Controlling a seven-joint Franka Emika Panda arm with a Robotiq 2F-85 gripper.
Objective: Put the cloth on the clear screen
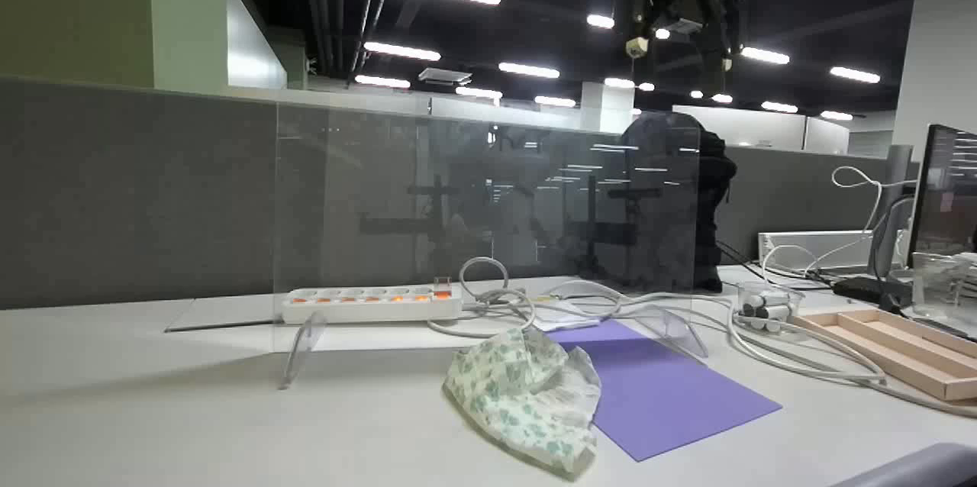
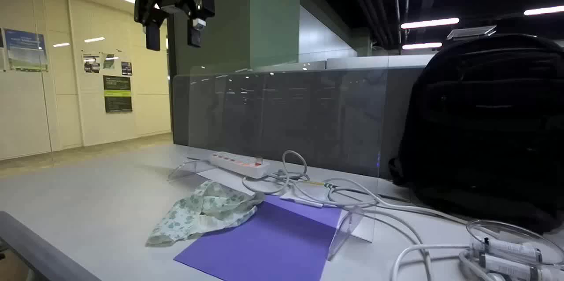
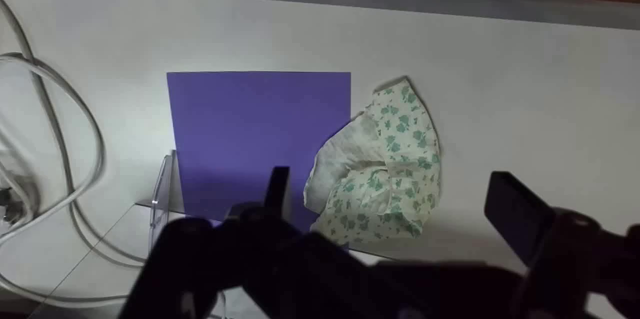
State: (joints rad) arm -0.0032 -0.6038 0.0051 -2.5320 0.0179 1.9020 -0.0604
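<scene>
The cloth, white with green leaf prints, lies crumpled on the white table, partly over a purple sheet. It shows in both exterior views and in the wrist view. The clear screen stands upright on clear feet behind the cloth in both exterior views. In the wrist view one clear foot shows at the left. My gripper is open and empty, high above the table, in both exterior views. In the wrist view its fingers are wide apart, with the cloth below between them.
A purple sheet lies beside the cloth. A white power strip and looped cables lie near the screen. A black backpack stands beside the screen. A clear container of cylinders and a wooden tray are at the side.
</scene>
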